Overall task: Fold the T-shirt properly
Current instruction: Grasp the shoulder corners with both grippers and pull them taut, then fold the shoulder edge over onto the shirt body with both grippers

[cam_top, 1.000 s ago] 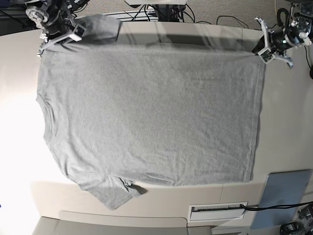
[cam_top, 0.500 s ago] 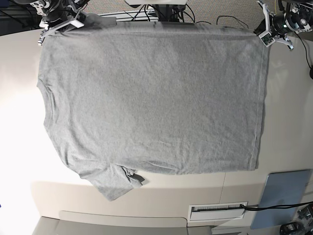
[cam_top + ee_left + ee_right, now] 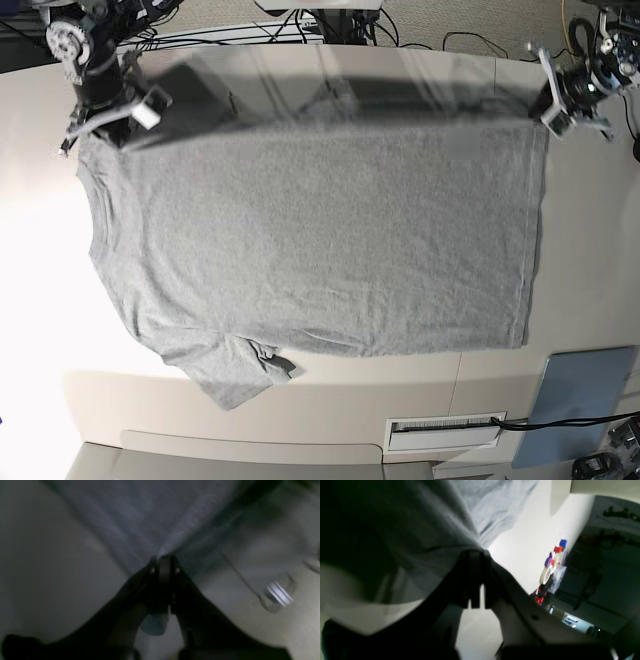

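Note:
The heather-grey T-shirt (image 3: 310, 230) lies spread plain side up on the table, collar at the left, hem at the right. Its far edge is lifted off the table. My left gripper (image 3: 548, 108) is at the far right and is shut on the hem corner; in the left wrist view the grey cloth (image 3: 150, 517) fans out from the closed tips (image 3: 162, 561). My right gripper (image 3: 100, 125) is at the far left and is shut on the shoulder edge; the right wrist view shows the cloth (image 3: 407, 530) pinched between the closed tips (image 3: 477, 555). No lettering shows.
The beige table (image 3: 590, 250) ends near the front. A blue-grey board (image 3: 580, 395) lies at the front right next to a white slotted panel (image 3: 445, 430). Cables (image 3: 300, 25) run behind the far edge. Small coloured items (image 3: 552, 562) show in the right wrist view.
Both grippers have moved back toward the front with the shirt's far edge. The shirt's top edge now lies nearer the viewer than half a second ago, with a shadow band behind it.

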Motion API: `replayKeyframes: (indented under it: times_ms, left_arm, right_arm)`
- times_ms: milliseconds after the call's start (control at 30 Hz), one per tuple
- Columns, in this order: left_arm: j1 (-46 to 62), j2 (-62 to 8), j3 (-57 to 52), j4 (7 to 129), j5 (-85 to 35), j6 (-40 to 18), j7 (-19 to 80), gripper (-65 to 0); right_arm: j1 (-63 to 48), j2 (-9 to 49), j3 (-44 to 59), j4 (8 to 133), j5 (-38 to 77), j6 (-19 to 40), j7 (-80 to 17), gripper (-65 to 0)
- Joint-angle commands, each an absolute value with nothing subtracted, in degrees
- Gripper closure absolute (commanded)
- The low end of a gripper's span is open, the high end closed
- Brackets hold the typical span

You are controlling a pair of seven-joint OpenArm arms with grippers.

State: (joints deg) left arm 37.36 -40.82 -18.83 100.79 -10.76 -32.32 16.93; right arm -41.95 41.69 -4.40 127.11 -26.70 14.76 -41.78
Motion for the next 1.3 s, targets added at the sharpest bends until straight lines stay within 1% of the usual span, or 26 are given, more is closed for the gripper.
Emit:
replayKeyframes:
  times_ms: [0, 200, 267, 367, 533, 667, 1267]
  left_arm:
    - [36.6, -41.8, -19.4, 100.8, -10.7, -31.8, 16.5, 0.0]
    - [31.0, -41.7, -16.0, 99.2, -10.7, -32.1, 16.8, 0.0]
    - [29.5, -41.7, -14.6, 99.2, -10.5, -31.6, 16.9, 0.0]
    - [27.3, -41.7, -12.6, 99.2, -9.3, -29.3, 18.2, 0.0]
    - [23.7, -40.1, -12.0, 99.2, -8.6, -29.8, 19.2, 0.0]
    - [21.6, -39.9, -12.0, 99.2, -8.6, -29.8, 19.2, 0.0]
    - [18.9, -39.9, -12.0, 99.2, -8.6, -29.1, 19.6, 0.0]
  right_arm:
    - [-40.0, 42.5, -4.1, 126.6, -27.8, 13.5, -41.5, 0.0]
    - [-30.2, 42.5, -7.0, 120.0, -24.0, 13.6, -38.8, 0.0]
    - [-27.2, 42.5, -8.5, 118.1, -24.0, 13.6, -38.5, 0.0]
    - [-23.1, 42.5, -10.8, 115.8, -24.0, 13.6, -38.5, 0.0]
    - [-18.2, 42.5, -15.7, 113.4, -24.0, 13.6, -38.5, 0.0]
    - [-16.0, 42.5, -18.9, 112.0, -24.0, 13.6, -38.7, 0.0]
    - [-13.2, 42.5, -18.9, 111.5, -24.0, 13.5, -39.4, 0.0]
